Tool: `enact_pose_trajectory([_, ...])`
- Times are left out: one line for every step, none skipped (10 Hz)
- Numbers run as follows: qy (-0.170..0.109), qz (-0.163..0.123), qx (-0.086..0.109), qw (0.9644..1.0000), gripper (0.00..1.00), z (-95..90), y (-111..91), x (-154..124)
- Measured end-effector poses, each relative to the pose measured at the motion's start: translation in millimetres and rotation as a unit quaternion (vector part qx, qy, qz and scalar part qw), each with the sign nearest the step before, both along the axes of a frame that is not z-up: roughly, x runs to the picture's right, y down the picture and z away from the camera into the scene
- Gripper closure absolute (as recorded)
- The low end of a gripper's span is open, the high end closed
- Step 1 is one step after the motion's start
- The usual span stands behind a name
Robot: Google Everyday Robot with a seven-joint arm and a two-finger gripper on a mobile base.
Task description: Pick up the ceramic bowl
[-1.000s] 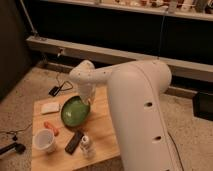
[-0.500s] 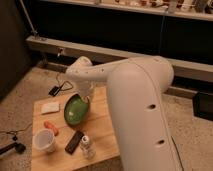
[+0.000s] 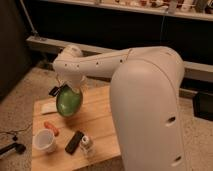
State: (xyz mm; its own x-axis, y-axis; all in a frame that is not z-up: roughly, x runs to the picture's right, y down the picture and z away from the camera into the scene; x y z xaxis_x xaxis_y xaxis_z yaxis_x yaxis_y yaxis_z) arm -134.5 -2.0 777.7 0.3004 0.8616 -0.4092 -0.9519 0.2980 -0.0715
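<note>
The ceramic bowl (image 3: 68, 101) is glossy green. It hangs tilted on its edge above the left part of the wooden table (image 3: 102, 117), with its paler inside facing the camera. My gripper (image 3: 68, 86) sits at the end of the white arm (image 3: 100, 62) and holds the bowl by its upper rim. The bowl hides most of the gripper.
On the table are a white cup (image 3: 44, 141), a red-orange item (image 3: 51, 128), a black flat object (image 3: 75, 141), a small bottle (image 3: 86, 145) and a pale flat item (image 3: 47, 106). A black tool with a cable (image 3: 12, 148) lies on the floor at left. A dark counter runs behind.
The bowl has come up off the table and is still tilted nearly on edge. The gripper has risen with it.
</note>
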Motion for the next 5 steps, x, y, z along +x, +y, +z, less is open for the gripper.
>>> enact_pose_trajectory([0.014,0.001,0.013,0.9998,1.00,-11.7,-5.8,0.8])
enact_pose_trajectory([0.019,0.005,0.020,0.9996,1.00,-18.7,-9.7,-0.7])
enact_pose_trajectory([0.024,0.014,0.031,0.9991,1.00,-28.0,-15.7,-2.2])
enact_pose_trajectory([0.032,0.022,0.037,0.9986,1.00,-35.1,-20.2,-0.1])
enact_pose_trajectory([0.033,0.024,0.039,0.9984,1.00,-36.7,-21.3,0.3])
